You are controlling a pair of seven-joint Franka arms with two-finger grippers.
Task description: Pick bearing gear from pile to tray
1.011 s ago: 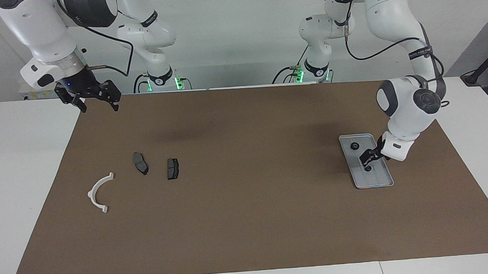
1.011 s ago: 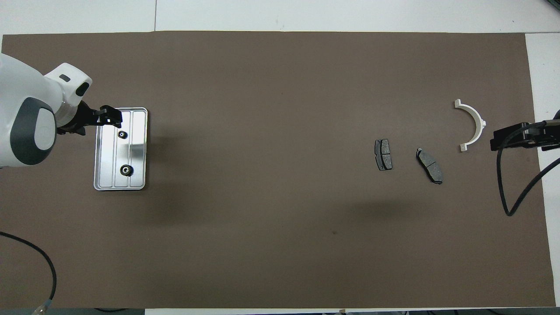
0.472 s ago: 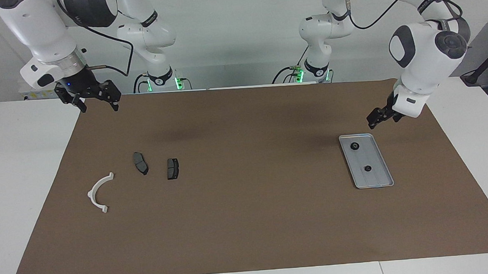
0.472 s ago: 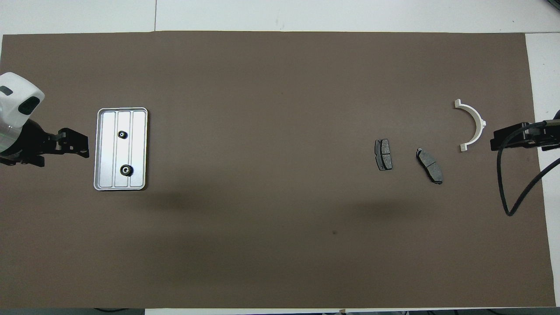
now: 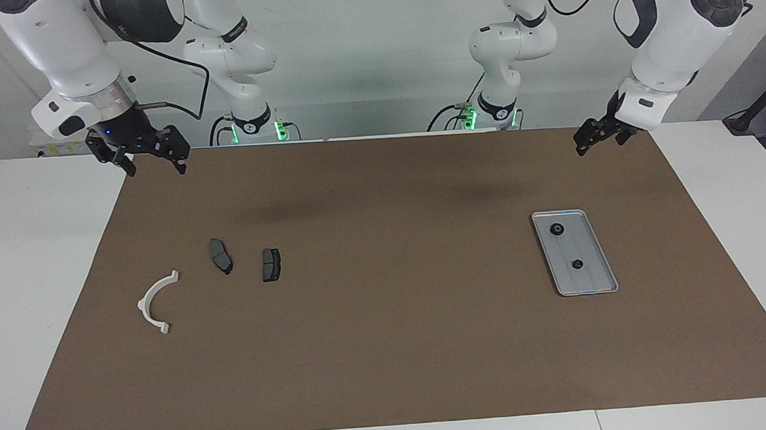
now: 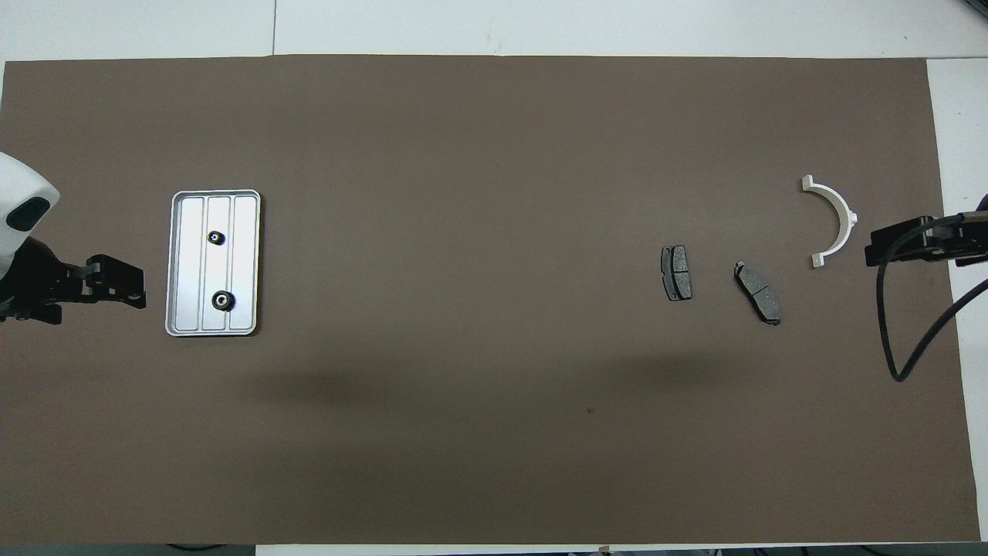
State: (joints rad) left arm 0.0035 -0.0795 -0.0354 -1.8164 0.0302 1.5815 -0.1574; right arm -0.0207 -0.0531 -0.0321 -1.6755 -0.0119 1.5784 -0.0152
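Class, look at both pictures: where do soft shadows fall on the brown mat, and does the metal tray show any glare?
Facing view: two soft, blurred dark patches lie on the brown mat near the robots' end, with no hard edges. Overhead view: broad faint shadows spread across the mat nearer the robots, and the tray reflects brightly, almost white, while its two small black gears stay distinct. Facing view: the tray looks duller grey.

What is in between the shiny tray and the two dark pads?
Nothing, only bare brown mat between the tray and the brake pads; the overhead view shows it best.
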